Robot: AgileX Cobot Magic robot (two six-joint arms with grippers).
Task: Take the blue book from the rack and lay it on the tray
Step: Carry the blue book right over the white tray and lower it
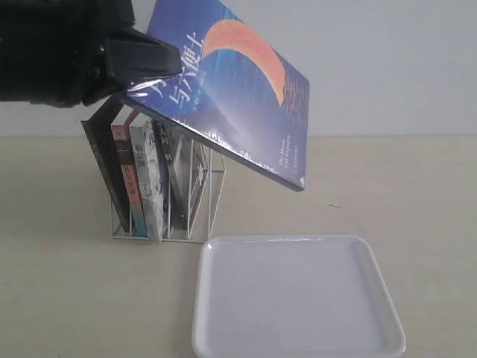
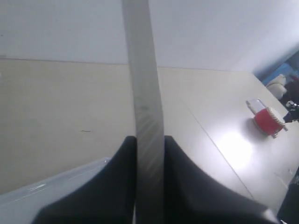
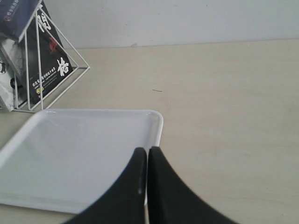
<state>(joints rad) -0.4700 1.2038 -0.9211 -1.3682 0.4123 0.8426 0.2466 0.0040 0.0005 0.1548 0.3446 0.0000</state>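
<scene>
The blue book [image 1: 231, 89], dark blue with an orange crescent, hangs tilted in the air above the rack [image 1: 190, 201], its low corner over the tray's far side. My left gripper [image 1: 145, 63] is shut on its upper left edge; in the left wrist view the book's edge [image 2: 145, 93] runs up between the black fingers [image 2: 117, 186]. The white tray [image 1: 298, 298] lies on the table in front of the rack and also shows as the tray [image 3: 70, 149] in the right wrist view. My right gripper [image 3: 147, 151] is shut on nothing, hovering over the tray's edge.
Several other books [image 1: 141, 179] stand leaning in the white wire rack, including a black-covered one [image 3: 46, 60]. A red and white object [image 2: 267, 119] sits far off on the table. The beige table [image 1: 417, 194] stretches to the right of the tray.
</scene>
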